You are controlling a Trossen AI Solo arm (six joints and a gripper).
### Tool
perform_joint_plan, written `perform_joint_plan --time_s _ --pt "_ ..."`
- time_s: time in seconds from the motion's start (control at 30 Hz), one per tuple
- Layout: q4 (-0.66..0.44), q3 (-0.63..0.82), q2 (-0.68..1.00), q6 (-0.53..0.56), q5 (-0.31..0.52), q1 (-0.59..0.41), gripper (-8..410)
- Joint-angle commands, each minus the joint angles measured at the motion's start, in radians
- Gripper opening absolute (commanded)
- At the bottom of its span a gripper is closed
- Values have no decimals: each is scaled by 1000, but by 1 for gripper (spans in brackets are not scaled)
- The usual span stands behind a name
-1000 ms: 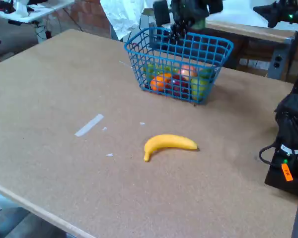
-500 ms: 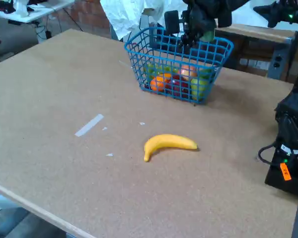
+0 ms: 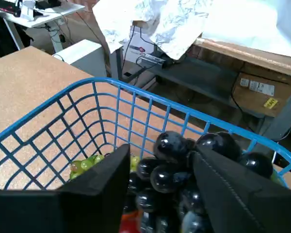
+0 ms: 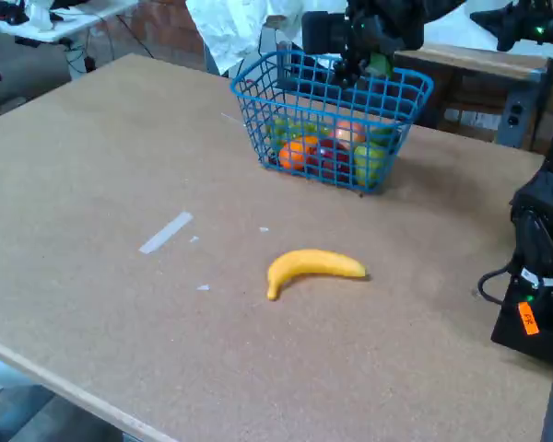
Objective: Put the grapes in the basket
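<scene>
The grapes, a dark glossy bunch, are between my two black fingers in the wrist view. My gripper is opening around them and hangs just above the open top of the blue wire basket. Green and red toy fruit show below, inside the mesh. In the fixed view the gripper hovers over the far rim of the basket, with a bit of green leaf beside it.
A yellow banana lies on the brown table in front of the basket. A strip of white tape lies to the left. Black equipment with a cable stands at the right table edge. An orange and other toy fruit fill the basket.
The gripper with the grapes has shifted a little to the right over the basket's far side. The banana and basket have not moved.
</scene>
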Motion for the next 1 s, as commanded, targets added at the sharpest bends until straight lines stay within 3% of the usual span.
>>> perform_joint_plan --time_s 0.0,0.37,0.97 --pt "5 1 1 3 6 0 212" --pt "-18 0 1 55 -97 -6 233" --pt "-18 0 0 70 -88 -5 233"
